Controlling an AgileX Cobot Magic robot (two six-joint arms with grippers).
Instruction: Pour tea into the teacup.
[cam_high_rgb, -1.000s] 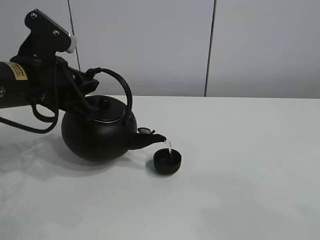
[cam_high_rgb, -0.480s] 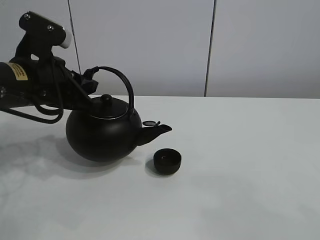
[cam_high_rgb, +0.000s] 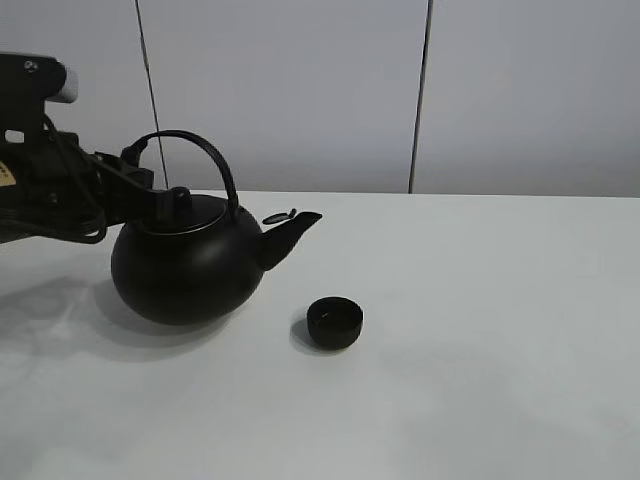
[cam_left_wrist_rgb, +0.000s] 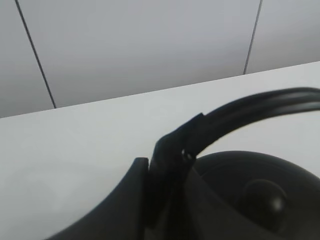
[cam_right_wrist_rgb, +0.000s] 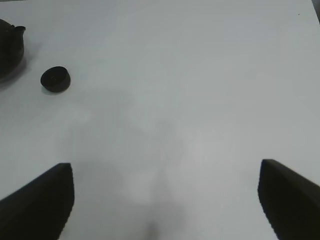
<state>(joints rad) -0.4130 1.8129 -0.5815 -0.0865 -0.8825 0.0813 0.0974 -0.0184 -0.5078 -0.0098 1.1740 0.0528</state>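
The tiny black teacup stands on the white table, right of and in front of the kettle's spout. The big round black kettle is level, its spout raised and clear of the cup. No tea stream shows. My left gripper is shut on the kettle's arched handle at its left end; both fingers show in the left wrist view, left of the lid knob. My right gripper is open and empty, far from the teacup and the kettle.
A grey panelled wall runs behind the table's back edge. Bare white table surface extends to the right of the cup and in front of it.
The stream of tea has stopped. My left gripper has tipped the kettle back level and moved it left, away from the cup. The cup has not moved.
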